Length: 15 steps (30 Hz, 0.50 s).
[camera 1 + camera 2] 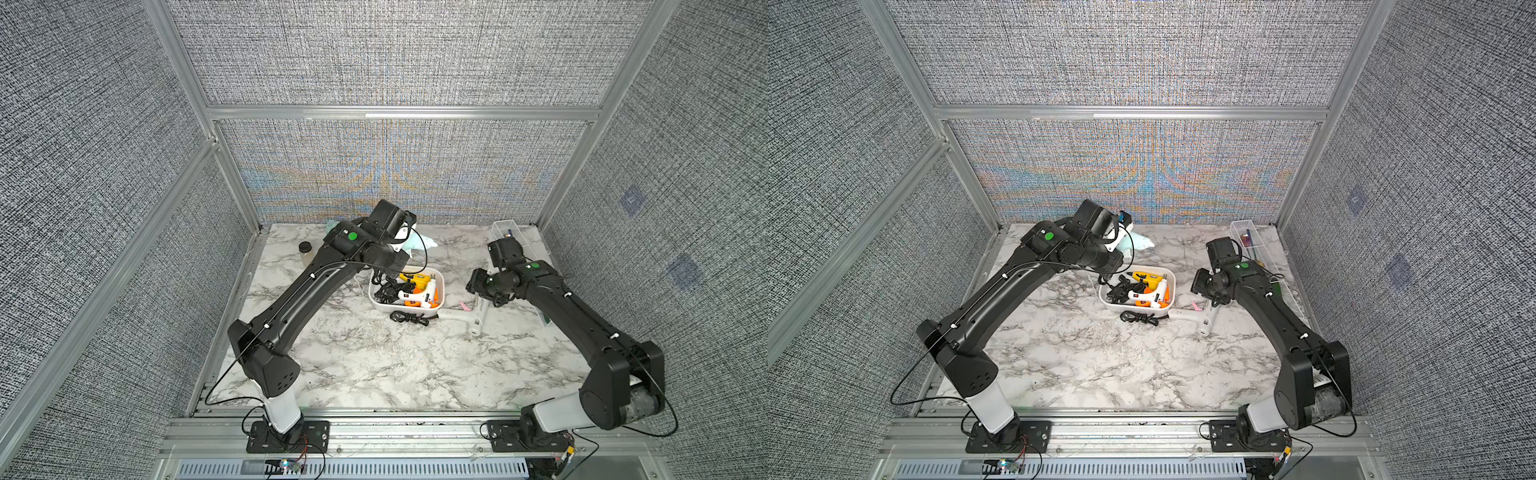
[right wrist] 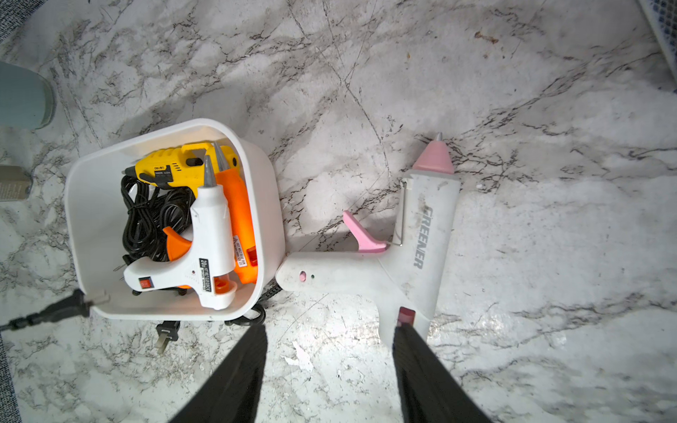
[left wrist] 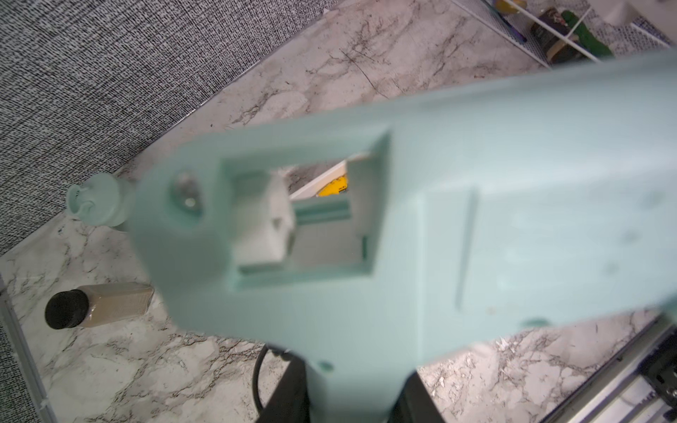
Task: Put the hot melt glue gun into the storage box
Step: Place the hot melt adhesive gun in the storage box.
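Glue gun (image 3: pixel 476 219) gripped in left claw (image 3: pixel 351 395), apparently by its handle.

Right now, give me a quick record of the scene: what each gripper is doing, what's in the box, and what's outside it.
left gripper: shut on the mint glue gun, held above the table, behind the storage box
right gripper: open, empty, over the white-and-pink glue gun
storage box: yellow glue gun, orange glue gun, white glue gun, black cords inside
outside the box: white-and-pink glue gun lying flat, handle end against or just beside the box wall
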Tool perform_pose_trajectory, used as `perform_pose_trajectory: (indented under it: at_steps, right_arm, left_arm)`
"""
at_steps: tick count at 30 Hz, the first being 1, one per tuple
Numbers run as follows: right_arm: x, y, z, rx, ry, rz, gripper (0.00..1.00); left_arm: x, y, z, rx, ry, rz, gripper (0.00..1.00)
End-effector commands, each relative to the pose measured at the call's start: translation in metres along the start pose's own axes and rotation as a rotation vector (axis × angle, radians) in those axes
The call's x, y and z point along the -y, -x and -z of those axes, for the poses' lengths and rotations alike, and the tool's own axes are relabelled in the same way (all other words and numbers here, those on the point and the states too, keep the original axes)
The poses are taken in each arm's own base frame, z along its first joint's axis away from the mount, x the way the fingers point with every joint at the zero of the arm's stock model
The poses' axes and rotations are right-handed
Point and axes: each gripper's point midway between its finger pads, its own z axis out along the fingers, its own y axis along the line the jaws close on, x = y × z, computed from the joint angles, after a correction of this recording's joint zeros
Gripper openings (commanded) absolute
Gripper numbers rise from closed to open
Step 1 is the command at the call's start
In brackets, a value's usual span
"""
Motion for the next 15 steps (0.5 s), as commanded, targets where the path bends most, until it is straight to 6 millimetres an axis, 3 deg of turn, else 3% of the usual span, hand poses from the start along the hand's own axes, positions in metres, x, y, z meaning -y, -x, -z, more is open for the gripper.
perform_pose_trajectory:
  at_steps: [1, 7, 15]
  right_arm:
    - [-0.002, 0.001, 0.002, 0.013, 0.014, -0.010, 0.60]
    - [-0.001, 0.002, 0.002, 0.015, 0.011, -0.009, 0.60]
    - [0.002, -0.004, -0.002, 0.000, 0.003, -0.008, 0.60]
  left_arm:
    - [-0.005, 0.014, -0.009, 0.046, 0.000, 0.024, 0.00]
    - [-0.006, 0.012, -0.046, 0.014, -0.012, 0.055, 0.00]
    - [0.003, -0.029, -0.102, -0.096, -0.056, 0.152, 0.00]
